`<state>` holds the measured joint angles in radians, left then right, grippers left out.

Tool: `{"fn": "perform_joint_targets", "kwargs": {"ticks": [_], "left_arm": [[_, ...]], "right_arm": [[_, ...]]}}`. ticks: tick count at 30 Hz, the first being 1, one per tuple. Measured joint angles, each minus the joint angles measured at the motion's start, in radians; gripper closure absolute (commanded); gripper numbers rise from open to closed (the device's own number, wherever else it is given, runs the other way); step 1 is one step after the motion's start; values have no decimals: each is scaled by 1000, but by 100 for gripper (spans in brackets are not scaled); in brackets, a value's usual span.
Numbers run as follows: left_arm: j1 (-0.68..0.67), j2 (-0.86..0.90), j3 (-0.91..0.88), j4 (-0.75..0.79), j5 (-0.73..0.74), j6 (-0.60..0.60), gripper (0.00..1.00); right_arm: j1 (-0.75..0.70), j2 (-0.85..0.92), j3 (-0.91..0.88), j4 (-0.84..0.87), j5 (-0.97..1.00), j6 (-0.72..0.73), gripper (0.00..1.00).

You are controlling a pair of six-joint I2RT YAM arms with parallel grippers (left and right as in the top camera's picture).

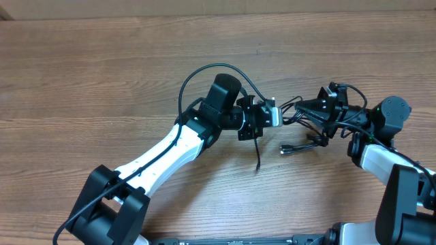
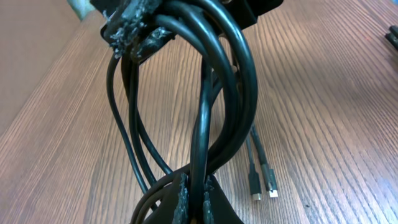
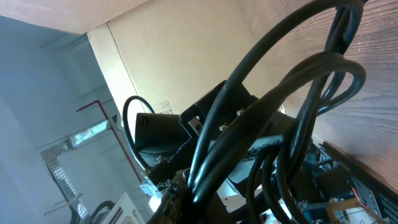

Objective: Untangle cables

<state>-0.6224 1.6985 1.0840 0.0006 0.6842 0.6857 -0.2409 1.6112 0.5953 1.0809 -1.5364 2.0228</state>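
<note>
Left gripper and right gripper each pinch the cables, so draw them apart slowly, letting loops slide free rather than cinch.

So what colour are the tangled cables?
The cables are glossy black, clearest in the left wrist view.

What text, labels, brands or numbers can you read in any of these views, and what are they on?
No text can be read in any view.
Brown cardboard panel in the background of the right wrist view: a small dark printed mark, too small and blurred to read.
Thin black cables, their small plug connectors and the wooden table: no markings visible.
</note>
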Motion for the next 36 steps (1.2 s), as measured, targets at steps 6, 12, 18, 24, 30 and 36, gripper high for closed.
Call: {"fn": "perform_joint_targets", "kwargs": {"ticks": [6,12,18,24,30,36], "left_arm": [[-4,0,0,1,-138,-131,96],[25,0,1,-18,-238,-261,96],[51,0,2,-46,-259,-299,96],[55,0,3,-80,-290,-322,96],[55,0,10,-109,-339,-360,96],[70,0,12,-114,-348,-415,96]], "right_arm": [[0,0,0,0,0,0,96],[2,0,0,-1,0,0,96],[7,0,0,-1,0,0,96],[9,0,0,-1,0,0,96],[9,0,0,-3,0,0,96],[13,0,0,-4,0,0,96]]}}
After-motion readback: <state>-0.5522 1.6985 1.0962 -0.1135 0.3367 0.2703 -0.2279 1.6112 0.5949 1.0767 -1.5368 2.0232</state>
